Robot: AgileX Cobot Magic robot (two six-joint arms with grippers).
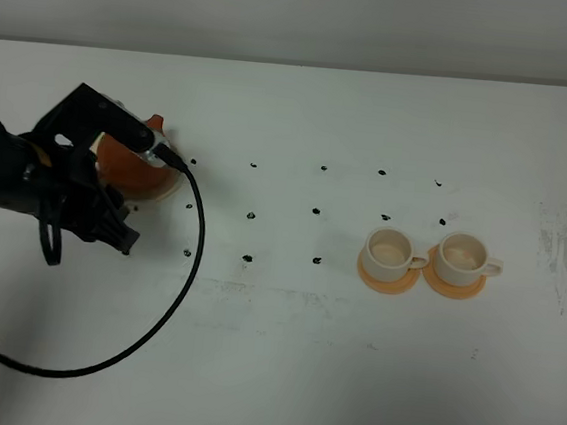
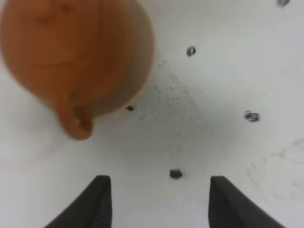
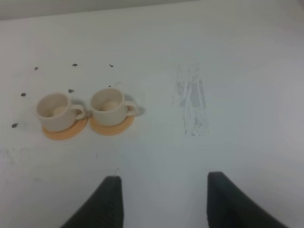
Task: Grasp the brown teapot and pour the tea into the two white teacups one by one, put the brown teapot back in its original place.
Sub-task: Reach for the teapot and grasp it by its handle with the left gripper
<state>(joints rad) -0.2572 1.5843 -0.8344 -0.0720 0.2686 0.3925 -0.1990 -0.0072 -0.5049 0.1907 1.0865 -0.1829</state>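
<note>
- Exterior high: the teapot (image 1: 126, 160) sits on its saucer (image 1: 164, 197) on the bench (image 1: 278, 373), partly under the left arm (image 1: 26, 173). The nearer cup (image 1: 388, 251) and farther cup (image 1: 459, 254) stand well apart from the teapot, on orange saucers (image 1: 389, 281).
- Left wrist: the left hand (image 2: 156, 183) gapes wide and empty, just short of the teapot's handle (image 2: 78, 121).
- Right wrist: the right hand (image 3: 161, 180) is spread, holding nothing, above the bench short of the cups.

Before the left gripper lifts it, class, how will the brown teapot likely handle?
The brown teapot looks like rigid clay: probably stiff and chippable. Its smooth round body may slip in the jaws; the loop handle seems safer. Pushed, it may slide off its beige saucer.
</note>
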